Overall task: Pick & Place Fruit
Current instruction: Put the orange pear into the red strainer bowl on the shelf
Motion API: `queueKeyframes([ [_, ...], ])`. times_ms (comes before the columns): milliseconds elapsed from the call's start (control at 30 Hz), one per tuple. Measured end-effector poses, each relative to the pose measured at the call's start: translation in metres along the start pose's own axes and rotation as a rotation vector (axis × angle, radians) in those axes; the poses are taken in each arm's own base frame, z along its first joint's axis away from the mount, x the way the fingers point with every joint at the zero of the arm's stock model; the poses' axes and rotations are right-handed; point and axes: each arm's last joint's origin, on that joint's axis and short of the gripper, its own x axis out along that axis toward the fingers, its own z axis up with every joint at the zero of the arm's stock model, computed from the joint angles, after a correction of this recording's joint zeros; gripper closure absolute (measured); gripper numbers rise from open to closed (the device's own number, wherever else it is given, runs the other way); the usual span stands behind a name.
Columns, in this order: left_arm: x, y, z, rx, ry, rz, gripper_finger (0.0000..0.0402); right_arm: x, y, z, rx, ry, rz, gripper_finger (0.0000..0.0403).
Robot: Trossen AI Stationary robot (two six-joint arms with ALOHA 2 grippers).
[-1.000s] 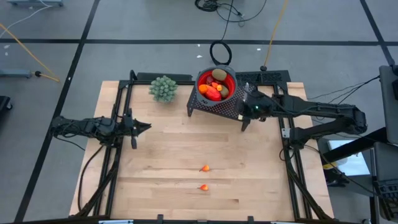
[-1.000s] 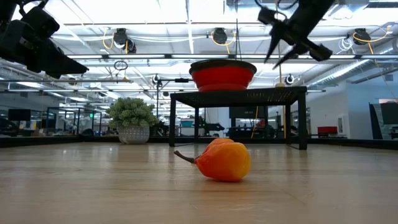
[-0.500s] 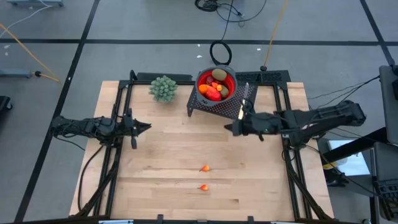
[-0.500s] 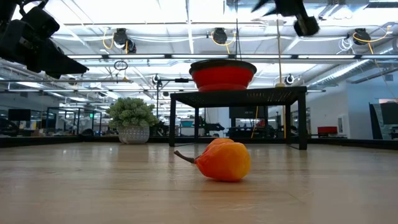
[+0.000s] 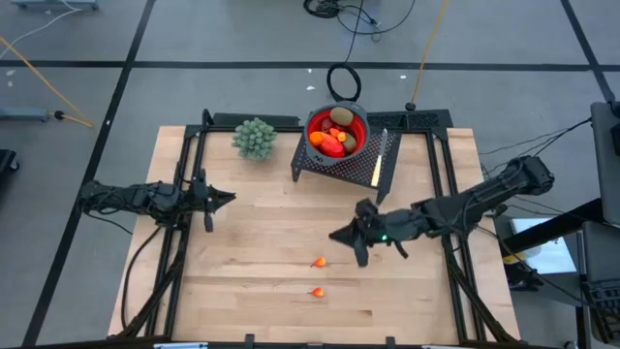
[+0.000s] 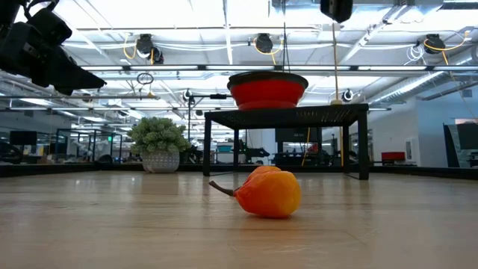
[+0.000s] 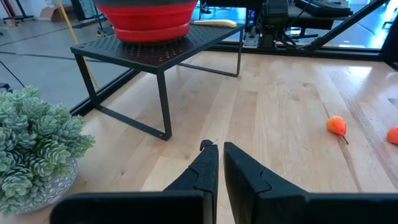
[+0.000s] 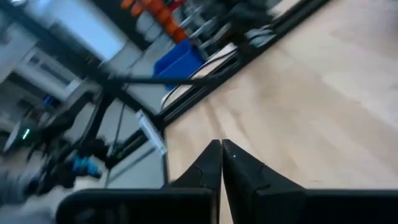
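R gripper [image 5: 339, 236] clenched, empty; small orange fruit [image 5: 319, 262] on table just beside, apart.

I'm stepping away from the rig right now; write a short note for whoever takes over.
Left gripper: shut, empty, waiting at the table's left side.
Right gripper: shut, empty, above the table's middle, just right of the nearer orange fruit.
Done: several fruits sit in the red bowl on the black stand.
Left: two small orange fruits on the wood, the second nearer the front edge.
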Motion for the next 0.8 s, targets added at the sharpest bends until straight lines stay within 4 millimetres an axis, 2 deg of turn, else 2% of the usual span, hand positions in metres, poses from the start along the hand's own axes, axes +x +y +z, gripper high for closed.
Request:
queueKeyframes([
  [200,0.000,0.000,0.000,-0.002,0.001,-0.011,0.0376,0.019,0.004,-0.013,-0.111,0.014,0.072,0.0399],
  [533,0.000,-0.002,0.000,-0.006,0.007,-0.076,0.0376,0.042,-0.010,-0.023,-0.145,0.051,0.009,0.0401],
  [700,0.000,-0.002,0.000,-0.006,0.007,-0.076,0.0376,0.052,-0.015,-0.030,-0.149,0.139,0.062,0.0401],
  [800,0.000,-0.002,0.000,-0.006,0.007,-0.075,0.0376,0.058,-0.018,-0.037,-0.216,0.184,0.079,0.0402],
])
